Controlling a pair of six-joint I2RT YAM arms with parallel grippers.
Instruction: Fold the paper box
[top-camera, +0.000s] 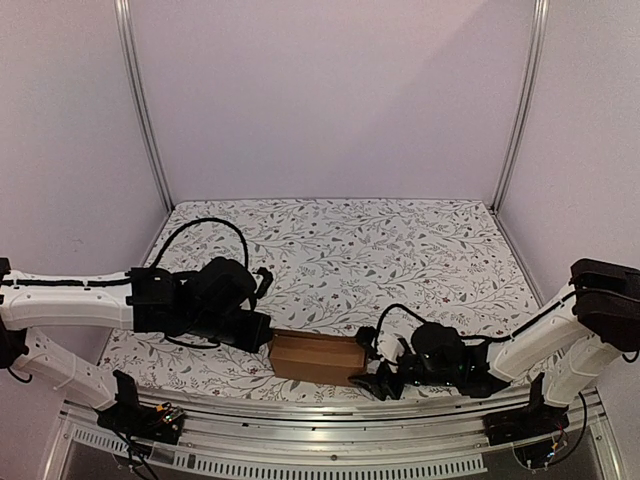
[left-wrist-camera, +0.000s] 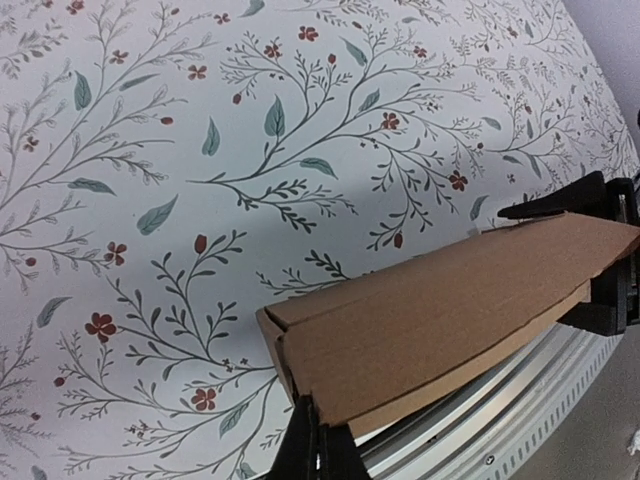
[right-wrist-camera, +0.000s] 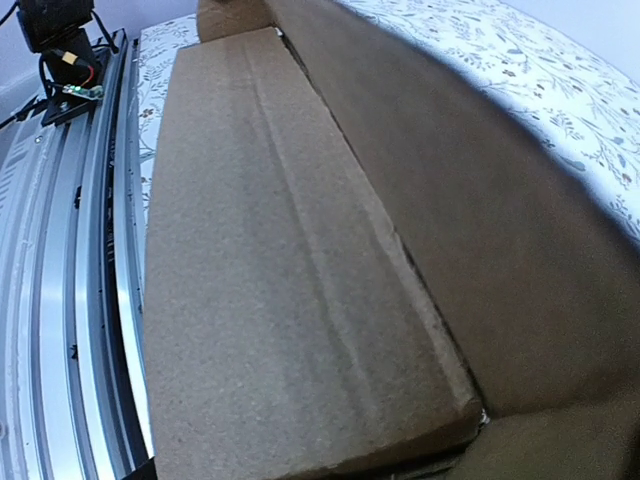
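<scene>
Sitting at the near edge of the table, the paper box is being braced end to end, probably for flap folding: left tool pressed together at one corner, right tool spread astride the other end, grip unclear.

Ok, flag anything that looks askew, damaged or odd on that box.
The paper box is not squared up: in the right wrist view its long flap stands proud of the neighbouring panel, leaving a dark gap along the seam. It also sits right at the near edge of the table. No tears visible.
</scene>
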